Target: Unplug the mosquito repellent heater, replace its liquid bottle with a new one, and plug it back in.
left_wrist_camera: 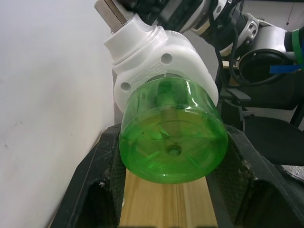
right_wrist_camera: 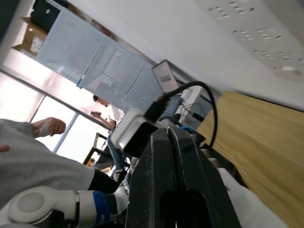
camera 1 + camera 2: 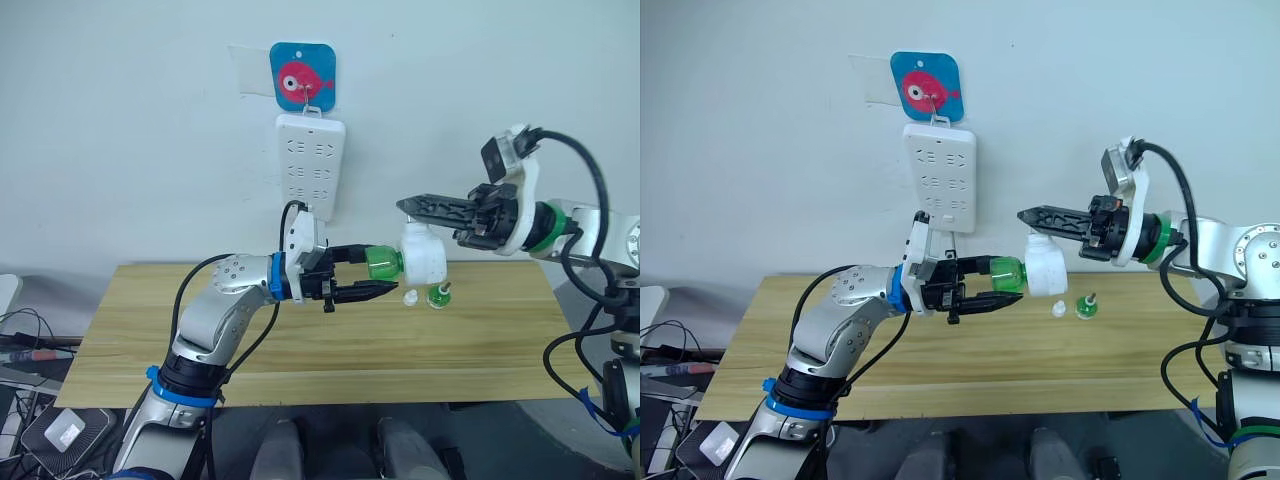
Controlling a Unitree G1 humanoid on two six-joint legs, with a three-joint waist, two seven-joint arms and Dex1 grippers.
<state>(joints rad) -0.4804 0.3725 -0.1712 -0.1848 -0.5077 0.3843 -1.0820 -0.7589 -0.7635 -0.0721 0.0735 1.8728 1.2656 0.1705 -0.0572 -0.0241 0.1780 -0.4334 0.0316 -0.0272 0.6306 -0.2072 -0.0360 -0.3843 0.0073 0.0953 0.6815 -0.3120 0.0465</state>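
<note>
Head views: mosquito repellent heater (image 3: 423,255) held in the air above the table (image 3: 150,340), right gripper (image 3: 412,205) shut and empty beside it. Green bottle (image 3: 382,263) pointing right along a level axis, between the left gripper (image 3: 372,272) fingers.

Left wrist view: fingers tight around the bottle base.

Right wrist view: fingers pressed together.

On table, right: another bottle (image 3: 438,295), white cap (image 3: 410,297).

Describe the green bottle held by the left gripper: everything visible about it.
The bottle is small, squat, translucent green plastic with a round base moulded in radial ribs around a central dimple. It lies on its side in mid-air above the wooden table, base toward the left gripper, whose two black fingers clamp its sides. Its neck end sits inside the white heater, with the right gripper shut and empty beside it. No cap or wick can be seen.
</note>
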